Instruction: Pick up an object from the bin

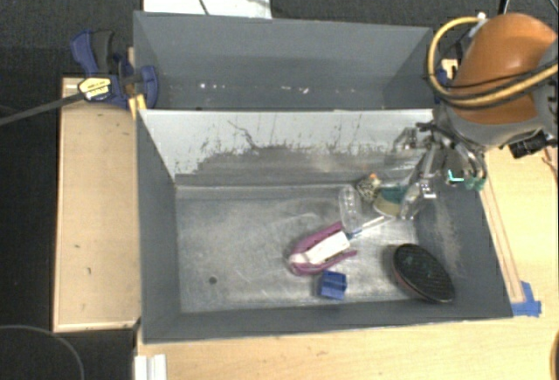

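Right side of bin (262,147), gripper (406,202) beside clear object (352,209), open or closed unclear, black disc (423,272) near.

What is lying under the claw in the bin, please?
Below the claw, at the right side of the bin, lie a clear plastic piece and a small teal-and-tan item. Whatever sits directly beneath it is covered.

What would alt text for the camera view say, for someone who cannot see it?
A robot arm's gripper hangs low at the right of a grey metal bin, beside a small clear plastic piece. On the bin's floor lie a purple-and-white packet, a small blue block and a black oval disc.
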Robot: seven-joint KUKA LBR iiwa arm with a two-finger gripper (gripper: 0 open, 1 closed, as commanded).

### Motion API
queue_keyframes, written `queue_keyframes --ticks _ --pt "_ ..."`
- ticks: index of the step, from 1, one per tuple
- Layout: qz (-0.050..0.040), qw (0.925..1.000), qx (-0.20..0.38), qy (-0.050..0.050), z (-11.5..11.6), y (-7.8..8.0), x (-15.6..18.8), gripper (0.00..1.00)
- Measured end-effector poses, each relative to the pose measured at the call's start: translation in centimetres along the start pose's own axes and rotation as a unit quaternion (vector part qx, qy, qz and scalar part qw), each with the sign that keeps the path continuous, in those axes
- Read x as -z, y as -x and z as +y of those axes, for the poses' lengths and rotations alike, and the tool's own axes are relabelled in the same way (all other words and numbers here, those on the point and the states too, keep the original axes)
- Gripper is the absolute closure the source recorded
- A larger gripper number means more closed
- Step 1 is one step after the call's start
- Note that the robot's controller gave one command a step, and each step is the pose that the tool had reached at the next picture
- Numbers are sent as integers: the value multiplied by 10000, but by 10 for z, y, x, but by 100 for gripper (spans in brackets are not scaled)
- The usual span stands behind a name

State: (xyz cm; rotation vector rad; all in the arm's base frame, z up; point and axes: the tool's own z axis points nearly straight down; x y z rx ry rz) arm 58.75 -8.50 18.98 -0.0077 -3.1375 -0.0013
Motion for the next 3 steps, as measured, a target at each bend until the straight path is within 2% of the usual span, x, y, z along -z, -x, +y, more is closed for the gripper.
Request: queue_keyframes --ticks 1,2,3 --pt "-25 10000 -21 -5 -34 -20 -116 0" --pt "-37 10000 12 -9 -33 -18 -111 100" --pt "-81 9998 176 -17 -16 -34 83 100"
